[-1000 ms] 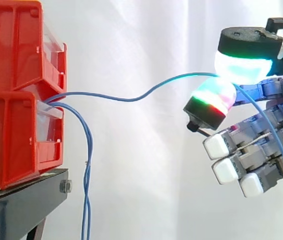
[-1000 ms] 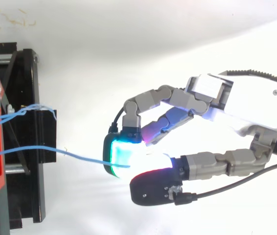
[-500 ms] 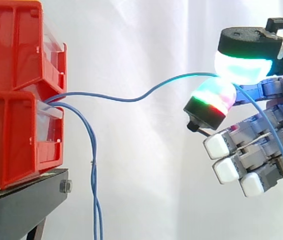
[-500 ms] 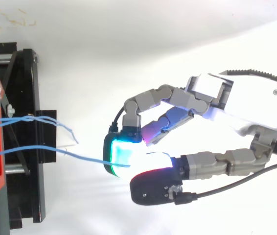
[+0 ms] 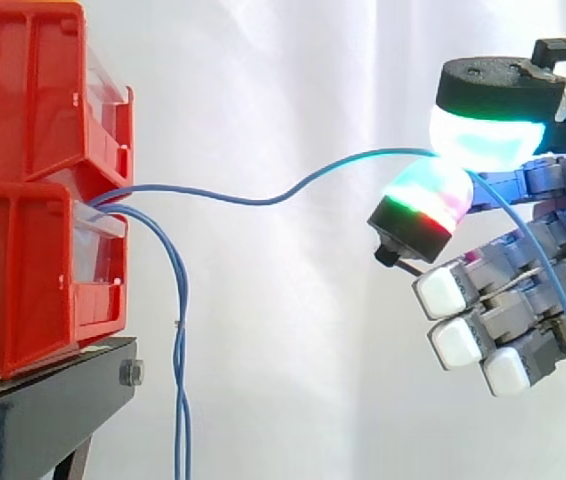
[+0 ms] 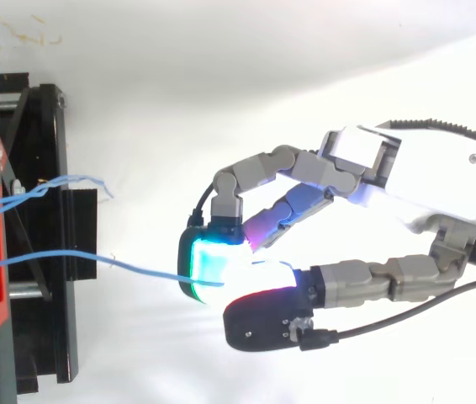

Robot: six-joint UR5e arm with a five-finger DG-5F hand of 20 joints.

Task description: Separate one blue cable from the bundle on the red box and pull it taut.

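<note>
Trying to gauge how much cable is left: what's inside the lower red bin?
From the lower red bin blue cables emerge: one cable runs to the hand, pinched between its pads; the hanging cables drop. Its red wall hides the inside.

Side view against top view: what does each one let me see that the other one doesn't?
Side view: the red bins stacked two high, the cable sagging in a wave, so not taut, and loose cables hanging down beside the stand. Top view: the white back of the hand, and the cable running out from the bins into the glowing pads. Both: the hand pinching one blue cable that leads to the bins.
</note>
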